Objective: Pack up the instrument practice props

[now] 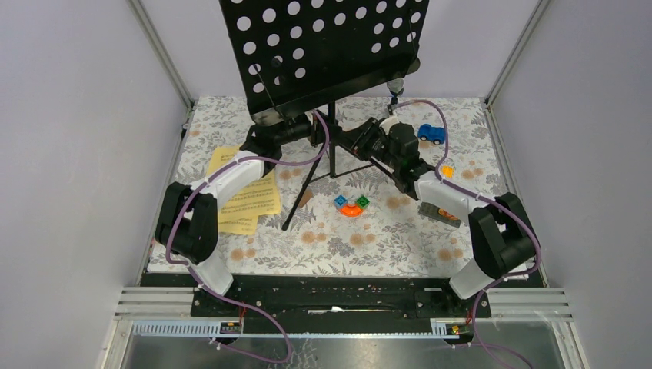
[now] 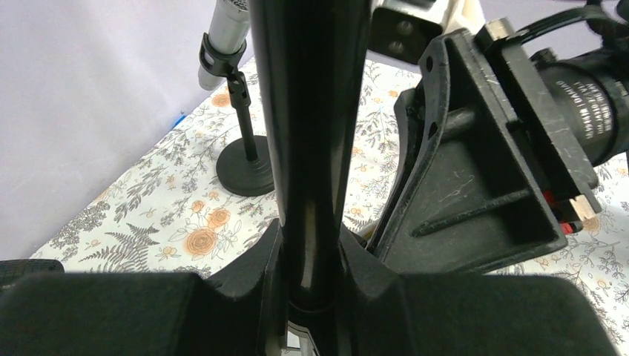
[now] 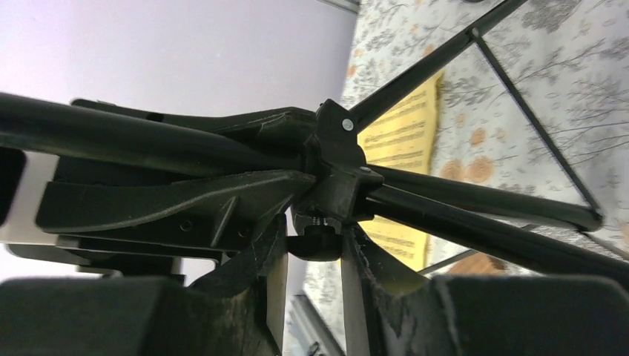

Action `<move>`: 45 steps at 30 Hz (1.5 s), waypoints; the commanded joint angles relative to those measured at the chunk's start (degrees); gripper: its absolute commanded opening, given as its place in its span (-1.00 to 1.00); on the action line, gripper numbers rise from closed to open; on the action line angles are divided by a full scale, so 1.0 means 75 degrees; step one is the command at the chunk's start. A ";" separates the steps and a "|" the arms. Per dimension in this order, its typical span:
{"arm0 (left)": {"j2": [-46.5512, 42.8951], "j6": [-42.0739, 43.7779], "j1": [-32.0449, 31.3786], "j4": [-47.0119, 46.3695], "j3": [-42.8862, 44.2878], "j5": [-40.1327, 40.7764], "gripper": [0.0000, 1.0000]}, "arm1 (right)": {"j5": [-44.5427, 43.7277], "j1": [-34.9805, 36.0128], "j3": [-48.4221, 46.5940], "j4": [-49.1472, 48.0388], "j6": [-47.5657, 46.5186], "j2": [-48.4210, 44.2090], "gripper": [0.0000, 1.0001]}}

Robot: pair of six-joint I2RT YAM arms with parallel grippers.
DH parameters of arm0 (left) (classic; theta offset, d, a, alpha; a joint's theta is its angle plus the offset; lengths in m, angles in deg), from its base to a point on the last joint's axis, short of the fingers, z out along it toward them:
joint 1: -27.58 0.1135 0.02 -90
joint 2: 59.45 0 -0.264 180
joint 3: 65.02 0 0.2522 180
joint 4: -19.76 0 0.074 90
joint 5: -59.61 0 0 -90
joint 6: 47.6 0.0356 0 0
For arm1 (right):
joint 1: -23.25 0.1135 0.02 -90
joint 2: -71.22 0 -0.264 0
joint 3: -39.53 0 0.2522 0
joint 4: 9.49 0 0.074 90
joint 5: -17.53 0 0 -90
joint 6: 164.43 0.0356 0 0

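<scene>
Standing upright at the middle of the far half of the table (image 1: 369, 246), the rack (image 1: 330, 46) is shown with its perforated desk raised above both arms and its tripod legs spread toward the table's centre. The rack is gripped from both sides. The left gripper (image 2: 310, 237) is closed on the pole (image 2: 311, 111), which fills the gap between the jaws in the left wrist view. The right gripper (image 3: 315, 237) is set lower, at the hub (image 3: 337, 159) where the legs meet. Its jaws are narrowed about a small round knob (image 3: 317, 247) under that hub, and contact on both sides appears likely but is partly shadowed. In the overhead view the two grippers are seen facing each other across the pole, the left from the left edge side and the right from the right edge side.

The pages (image 1: 246, 196) lie flat near the left edge, partly under the left arm. The silver microphone (image 2: 226, 26) is held tilted in a holder (image 2: 245, 167) whose round base rests on the table near the far edge. A car (image 1: 431, 134) sits toward the far right corner, and a block (image 1: 351, 207) lies at the table's centre, just in front of the rack's legs.
</scene>
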 commanded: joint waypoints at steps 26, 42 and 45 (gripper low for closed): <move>0.0440 -0.0472 0.0122 0.1065 0.0213 -0.0028 -1.00 | -0.4652 0.2589 0.0483 0.1267 -1.0123 -0.0983 -1.00; 0.0486 -0.0528 0.0181 0.1090 0.0212 0.0159 -1.00 | -0.6743 0.3551 0.1693 -0.0894 -1.6573 0.0226 -1.00; 0.0517 -0.0569 0.0204 0.1096 0.0247 0.0160 -1.00 | -0.7214 0.3569 0.1874 -0.1647 -1.6976 0.0368 -1.00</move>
